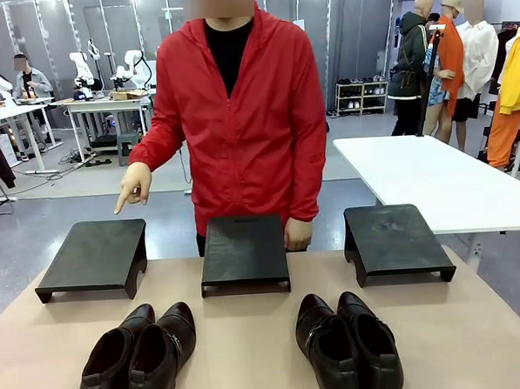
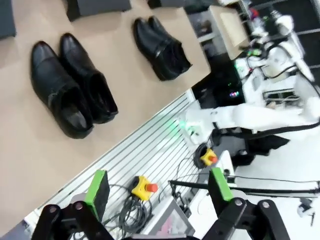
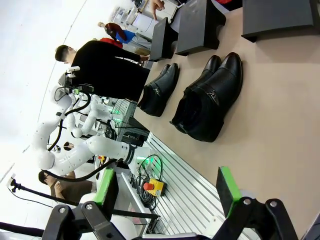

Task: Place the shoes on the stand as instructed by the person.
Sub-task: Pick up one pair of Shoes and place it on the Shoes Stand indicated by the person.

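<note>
We are holding our left end effector (image 2: 159, 195) wide open, gripping nothing, near the worktop's (image 2: 30, 150) edge. Our right end effector (image 3: 167, 195) is gaping empty too. The shoes are lying on the worktop, toes toward the person (image 1: 238, 117) — one pair (image 1: 138, 358) at left, the other pair (image 1: 348, 347) at right. The person's hand (image 1: 134, 185) is pointing down toward the left stand (image 1: 93, 254).

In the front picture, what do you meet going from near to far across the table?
The left pair of shoes and right pair of shoes → left stand, middle stand, right stand → person in red.
</note>
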You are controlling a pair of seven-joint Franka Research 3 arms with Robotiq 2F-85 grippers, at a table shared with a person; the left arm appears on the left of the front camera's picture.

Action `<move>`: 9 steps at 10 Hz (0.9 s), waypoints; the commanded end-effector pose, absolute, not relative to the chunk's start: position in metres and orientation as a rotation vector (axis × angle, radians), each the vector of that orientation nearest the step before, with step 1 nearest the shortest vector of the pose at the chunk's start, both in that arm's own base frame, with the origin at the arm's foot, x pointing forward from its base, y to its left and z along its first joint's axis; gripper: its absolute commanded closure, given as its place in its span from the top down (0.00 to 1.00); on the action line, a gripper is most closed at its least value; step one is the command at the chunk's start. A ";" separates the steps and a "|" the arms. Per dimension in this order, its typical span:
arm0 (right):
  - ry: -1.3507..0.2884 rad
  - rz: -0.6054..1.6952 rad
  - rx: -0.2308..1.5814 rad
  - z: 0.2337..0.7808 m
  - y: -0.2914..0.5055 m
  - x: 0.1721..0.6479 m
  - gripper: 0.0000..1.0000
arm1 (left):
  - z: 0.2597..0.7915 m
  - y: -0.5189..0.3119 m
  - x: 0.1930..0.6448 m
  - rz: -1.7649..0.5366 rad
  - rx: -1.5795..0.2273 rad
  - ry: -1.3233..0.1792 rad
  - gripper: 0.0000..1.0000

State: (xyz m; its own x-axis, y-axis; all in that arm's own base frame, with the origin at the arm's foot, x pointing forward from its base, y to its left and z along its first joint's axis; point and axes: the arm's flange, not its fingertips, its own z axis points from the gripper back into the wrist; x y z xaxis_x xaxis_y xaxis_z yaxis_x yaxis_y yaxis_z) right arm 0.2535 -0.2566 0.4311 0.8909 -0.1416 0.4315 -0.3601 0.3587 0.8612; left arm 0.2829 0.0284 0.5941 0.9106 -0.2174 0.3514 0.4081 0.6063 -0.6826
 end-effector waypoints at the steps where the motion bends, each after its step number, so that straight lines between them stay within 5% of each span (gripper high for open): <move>1: -0.494 0.150 1.218 0.433 -0.257 0.255 1.00 | 0.597 -0.014 0.295 -0.400 -0.652 -0.115 1.00; 4: -0.494 0.150 1.218 0.433 -0.257 0.255 1.00 | 0.600 -0.109 0.311 -0.352 -0.419 -0.013 1.00; 9: -0.494 0.150 1.218 0.433 -0.257 0.255 1.00 | 0.505 -0.171 0.323 -0.125 -0.120 -0.150 1.00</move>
